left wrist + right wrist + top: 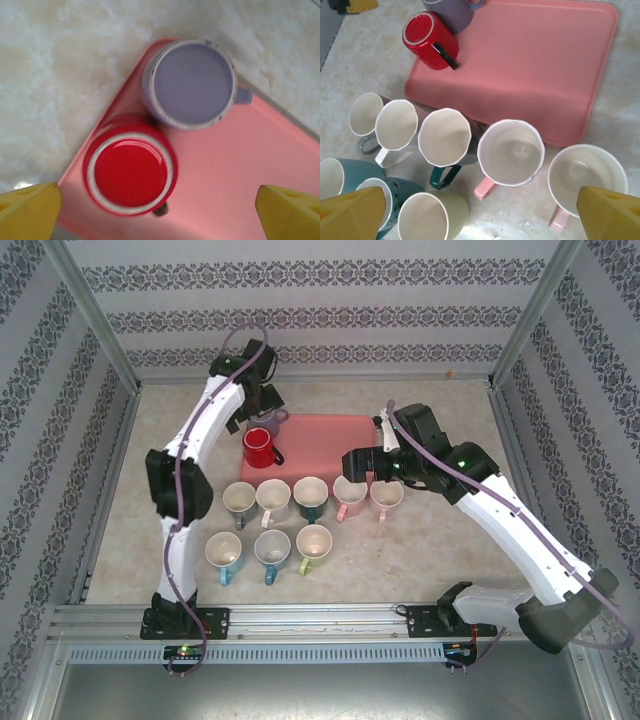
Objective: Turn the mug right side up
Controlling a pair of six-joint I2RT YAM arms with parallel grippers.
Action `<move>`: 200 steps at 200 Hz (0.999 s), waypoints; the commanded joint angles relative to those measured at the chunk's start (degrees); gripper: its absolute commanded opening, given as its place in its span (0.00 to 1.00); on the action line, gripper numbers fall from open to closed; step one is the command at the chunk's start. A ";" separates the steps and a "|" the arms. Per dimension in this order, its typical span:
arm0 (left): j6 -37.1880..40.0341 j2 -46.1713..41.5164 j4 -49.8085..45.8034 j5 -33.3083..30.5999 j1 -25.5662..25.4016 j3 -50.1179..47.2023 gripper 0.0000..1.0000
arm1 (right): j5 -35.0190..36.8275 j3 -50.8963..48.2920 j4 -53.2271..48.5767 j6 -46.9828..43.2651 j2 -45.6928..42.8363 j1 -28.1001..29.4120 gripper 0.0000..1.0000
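Top external, beige table [440,540], patterned walls [330,300], pink tray [330,440], red mug [259,447].

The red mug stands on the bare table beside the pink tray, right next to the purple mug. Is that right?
Not quite. The red mug stands on the pink tray, near its corner, not on the bare table beside it. The left wrist view shows this plainly. It is right next to the purple mug, as you said.
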 commanded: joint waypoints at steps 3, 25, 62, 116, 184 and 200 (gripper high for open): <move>-3.81 3.70 -11.37 1.72 0.52 5.84 1.00 | 2.14 -1.84 -0.54 0.62 -1.58 -0.71 0.98; -3.74 1.26 -8.73 2.33 0.30 -0.27 1.00 | 2.70 -2.72 -0.84 0.13 -2.06 -1.26 0.98; -2.58 -3.21 -5.80 0.94 0.36 -9.32 1.00 | 2.45 -3.72 -0.05 0.01 -2.48 -2.06 0.98; -4.10 -4.44 0.53 3.57 0.36 -16.83 1.00 | 2.12 -4.04 0.11 0.18 -2.20 -2.20 0.98; -1.98 -8.77 13.34 7.71 0.64 -26.97 0.95 | 0.95 -5.85 0.35 1.52 -2.22 -2.23 0.98; -1.96 -10.12 13.50 7.71 0.87 -28.27 0.92 | 0.96 -5.72 0.20 1.47 -2.12 -2.21 0.98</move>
